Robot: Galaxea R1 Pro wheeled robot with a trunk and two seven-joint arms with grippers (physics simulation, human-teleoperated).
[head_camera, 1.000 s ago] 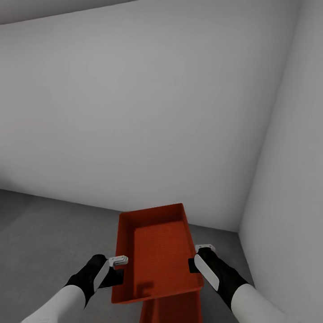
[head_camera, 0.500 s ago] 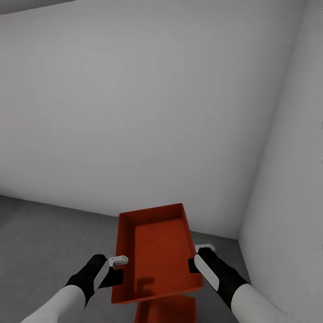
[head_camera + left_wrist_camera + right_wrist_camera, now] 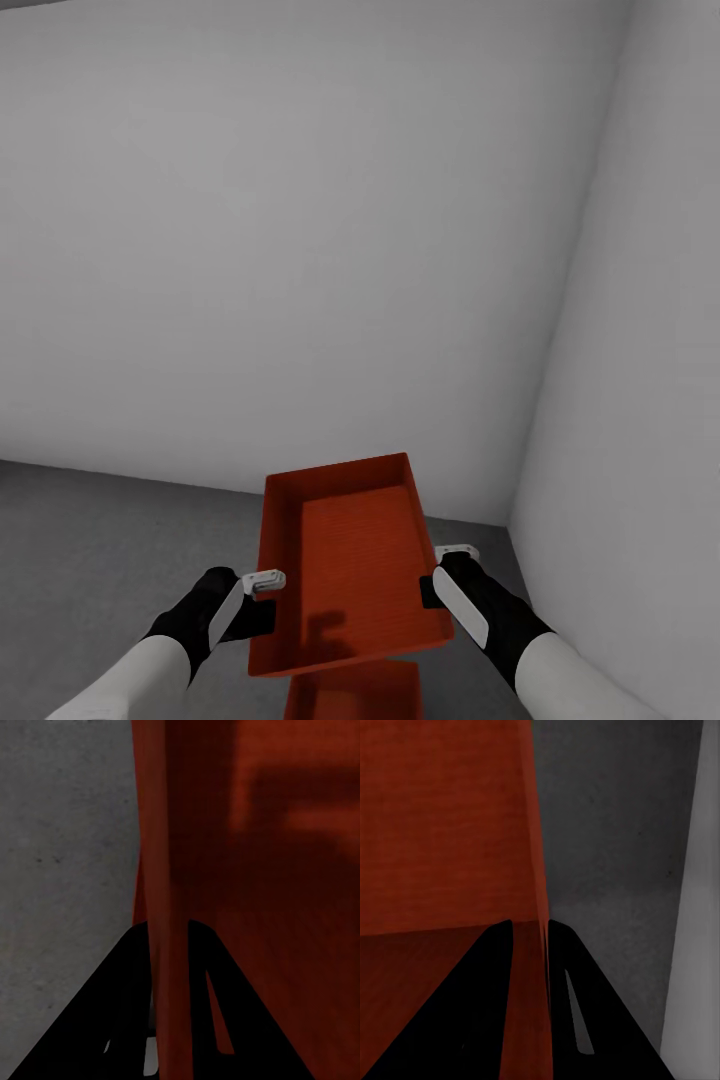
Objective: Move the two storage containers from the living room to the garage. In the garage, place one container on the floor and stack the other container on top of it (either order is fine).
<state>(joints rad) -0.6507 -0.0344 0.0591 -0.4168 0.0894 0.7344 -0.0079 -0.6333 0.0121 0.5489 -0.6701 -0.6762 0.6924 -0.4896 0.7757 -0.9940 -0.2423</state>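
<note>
Held container [image 3: 345,570], long axis pointing away, each long wall gripped by left tool [image 3: 262,582] and right tool [image 3: 440,580], sits above and ahead of the second container [image 3: 350,700] on the floor [image 3: 90,540].

Both arms reach forward, white forearms ending in black wrists. The left gripper [image 3: 262,583] sits at about 7 o'clock in the head view, the right gripper [image 3: 440,572] at about 5 o'clock (each clamped on a side wall of the same bin [image 3: 350,560], a finger either side).
</note>
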